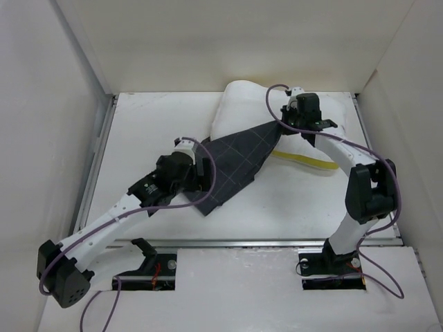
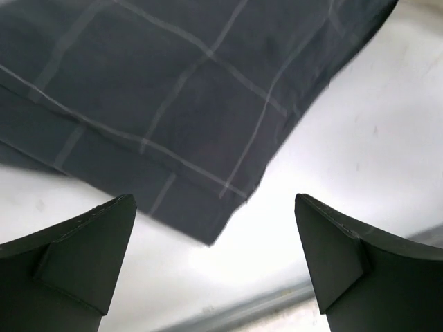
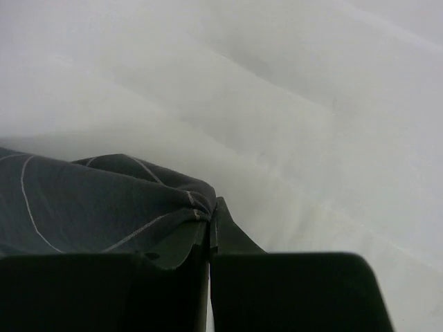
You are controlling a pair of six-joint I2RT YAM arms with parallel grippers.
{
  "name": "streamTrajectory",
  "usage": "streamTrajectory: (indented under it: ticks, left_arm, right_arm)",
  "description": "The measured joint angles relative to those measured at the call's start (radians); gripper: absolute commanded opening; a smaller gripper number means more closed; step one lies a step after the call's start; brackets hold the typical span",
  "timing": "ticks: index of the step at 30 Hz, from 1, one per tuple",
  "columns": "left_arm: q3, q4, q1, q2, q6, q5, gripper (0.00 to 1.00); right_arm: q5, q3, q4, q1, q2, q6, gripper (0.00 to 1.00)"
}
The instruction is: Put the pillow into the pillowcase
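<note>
From above, the left claw (image 1: pixel 205 181) sits at the near end of the pillowcase (image 1: pixel 239 158). The dark checked cloth runs away from it in a long pointed shape, up to the right claw (image 1: pixel 282 126) at its far tip. The pillow (image 1: pixel 242 104) lies just past the right claw, at the back of the white table (image 1: pixel 138 138). Part of it is under the cloth. Its yellow band (image 1: pixel 311 162) shows on the near side of the right claw, under that arm.

From the left wrist, the left claw (image 2: pixel 214 259) is wide open. Its two dark fingers (image 2: pixel 86 259) stand far apart and there is nothing between them. The pillowcase (image 2: pixel 173 104) lies in front of the claw, on the table (image 2: pixel 360 138). One corner of it points back at the gap between the fingers. I cannot tell if the cloth touches the fingers.

From the right wrist, the right claw (image 3: pixel 210 223) is squeezed tight on the pillowcase (image 3: pixel 97 200). A bunched bit of the cloth is pinched between its fingers (image 3: pixel 181 243), right at the tips. The rest of the cloth hangs off to the left of the claw. The soft white pillow (image 3: pixel 277 104) fills the view ahead of the claw and to its right, very close.
</note>
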State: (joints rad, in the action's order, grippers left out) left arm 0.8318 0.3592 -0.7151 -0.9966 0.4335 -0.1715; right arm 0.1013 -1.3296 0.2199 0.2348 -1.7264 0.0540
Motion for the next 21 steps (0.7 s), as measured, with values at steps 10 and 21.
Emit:
streamTrajectory:
  ticks: [10,21]
  left_arm:
    - [-0.162,-0.019,-0.071,-0.109,0.202,0.152,1.0]
    - [-0.131,0.009,-0.124,-0.381,0.298,0.052,0.51]
  right_arm:
    - [0.023,0.023,-0.01,0.015,0.065,0.013,0.0]
    - [0.023,0.058,-0.009,0.012,0.097,0.013,0.0]
